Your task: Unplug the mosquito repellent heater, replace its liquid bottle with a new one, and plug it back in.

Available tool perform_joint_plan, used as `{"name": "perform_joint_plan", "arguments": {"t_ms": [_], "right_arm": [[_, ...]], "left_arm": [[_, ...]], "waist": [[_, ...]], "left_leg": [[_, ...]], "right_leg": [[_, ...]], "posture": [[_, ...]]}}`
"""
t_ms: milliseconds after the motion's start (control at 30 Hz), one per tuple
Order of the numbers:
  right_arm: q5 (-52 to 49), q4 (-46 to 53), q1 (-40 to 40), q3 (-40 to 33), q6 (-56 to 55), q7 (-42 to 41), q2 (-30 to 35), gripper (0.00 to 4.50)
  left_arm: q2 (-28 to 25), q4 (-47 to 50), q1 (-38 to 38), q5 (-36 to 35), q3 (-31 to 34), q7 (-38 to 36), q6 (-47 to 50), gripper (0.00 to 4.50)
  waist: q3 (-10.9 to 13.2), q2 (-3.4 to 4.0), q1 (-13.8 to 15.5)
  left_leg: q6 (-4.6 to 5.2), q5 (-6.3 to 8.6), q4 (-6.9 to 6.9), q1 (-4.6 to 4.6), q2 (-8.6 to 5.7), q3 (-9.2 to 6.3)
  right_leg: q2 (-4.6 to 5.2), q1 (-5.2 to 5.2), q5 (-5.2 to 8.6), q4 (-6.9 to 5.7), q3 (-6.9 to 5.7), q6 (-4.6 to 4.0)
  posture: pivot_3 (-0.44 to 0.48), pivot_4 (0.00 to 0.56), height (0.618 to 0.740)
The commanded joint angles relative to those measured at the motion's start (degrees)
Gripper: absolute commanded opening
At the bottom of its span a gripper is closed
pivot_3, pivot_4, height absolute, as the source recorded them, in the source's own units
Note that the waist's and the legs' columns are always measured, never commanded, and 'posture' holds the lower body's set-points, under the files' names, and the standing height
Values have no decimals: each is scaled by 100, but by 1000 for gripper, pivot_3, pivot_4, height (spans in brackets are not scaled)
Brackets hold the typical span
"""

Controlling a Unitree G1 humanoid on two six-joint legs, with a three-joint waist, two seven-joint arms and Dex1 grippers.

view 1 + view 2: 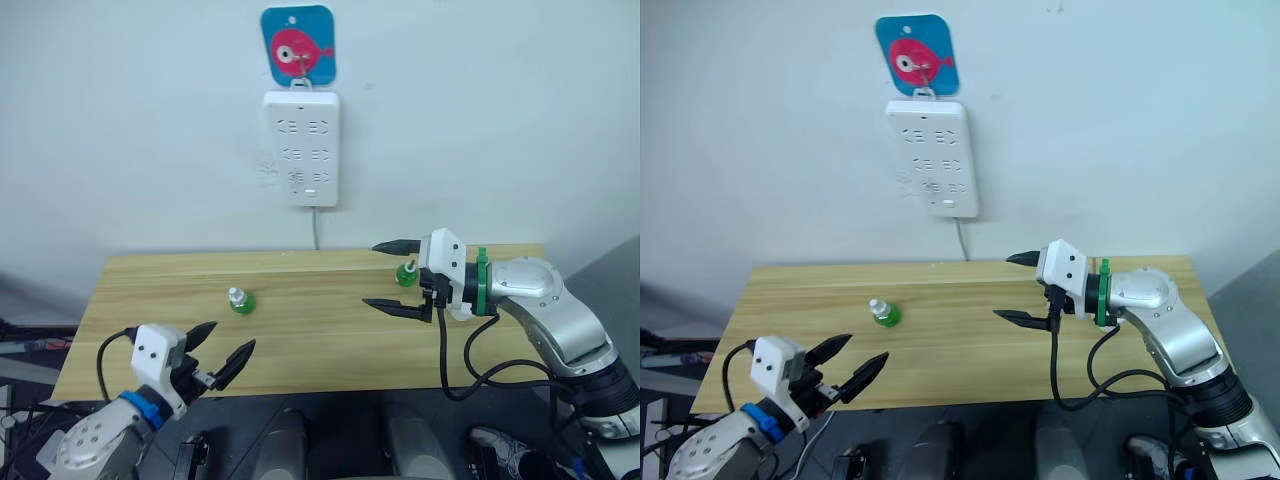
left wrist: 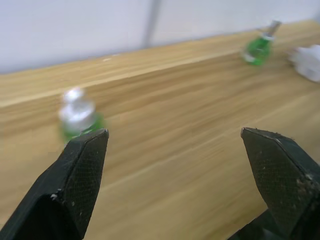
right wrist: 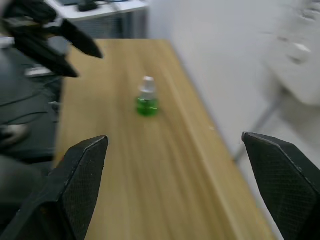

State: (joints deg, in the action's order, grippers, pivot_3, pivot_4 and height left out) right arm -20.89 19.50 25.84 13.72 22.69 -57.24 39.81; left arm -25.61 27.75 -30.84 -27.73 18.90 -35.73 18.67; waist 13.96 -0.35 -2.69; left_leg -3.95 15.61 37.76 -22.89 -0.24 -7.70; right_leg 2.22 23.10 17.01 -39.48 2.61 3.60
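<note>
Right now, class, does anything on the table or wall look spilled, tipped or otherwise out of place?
Nothing stands out. One green bottle stands upright on the wooden table, a second green bottle upright beside the right end effector; no spill. The power strip hangs straight.

Table (image 1: 300, 340) matt wood; fingers (image 2: 82, 165) black textured.

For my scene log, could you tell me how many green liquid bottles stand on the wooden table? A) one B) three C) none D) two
D: one green bottle stands left of the table's middle, and a second green bottle stands further right, just behind the right gripper.
</note>
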Motion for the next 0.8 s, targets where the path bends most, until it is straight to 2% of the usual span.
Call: {"name": "perform_joint_plan", "arguments": {"t_ms": [33,200,333,667,800], "right_arm": [[122,-17,295,83,82,-319,157,4473],[899,-354,606,483,156,-178,251,4473],[934,-397,645,452,351,-120,111,4473],[63,556,658,224,1264,-369,15,4473],[-126,853,676,173,1616,-152,-108,4473]], "left_arm": [[-13,-225,-260,115,169,-105,-249,4500],[-101,-724,-52,334,206,-118,-532,4500],[-204,-981,158,308,135,-325,-635,4500],[-108,-1745,1042,667,-246,51,-522,4500],[-130,-2231,1483,847,-356,119,-623,4500]], "waist": [[0,-1,57],[-2,-7,134],[-3,-8,113],[0,-13,85],[17,-19,69]], "left_leg": [[0,0,1,-1,-2,2],[-3,-2,5,-3,0,0],[-3,-2,4,-3,-1,2],[-2,-1,-2,-3,2,-1],[-2,-1,-2,-3,3,-2]], "right_leg": [[1,-2,0,7,1,0],[0,-17,-21,42,-9,0],[1,-21,-23,48,-8,3],[1,-17,-24,46,-10,2],[-1,-16,-24,44,-11,2]], "posture": [[31,213,734],[38,212,734],[32,214,734],[-6,239,734],[-40,275,734]]}}
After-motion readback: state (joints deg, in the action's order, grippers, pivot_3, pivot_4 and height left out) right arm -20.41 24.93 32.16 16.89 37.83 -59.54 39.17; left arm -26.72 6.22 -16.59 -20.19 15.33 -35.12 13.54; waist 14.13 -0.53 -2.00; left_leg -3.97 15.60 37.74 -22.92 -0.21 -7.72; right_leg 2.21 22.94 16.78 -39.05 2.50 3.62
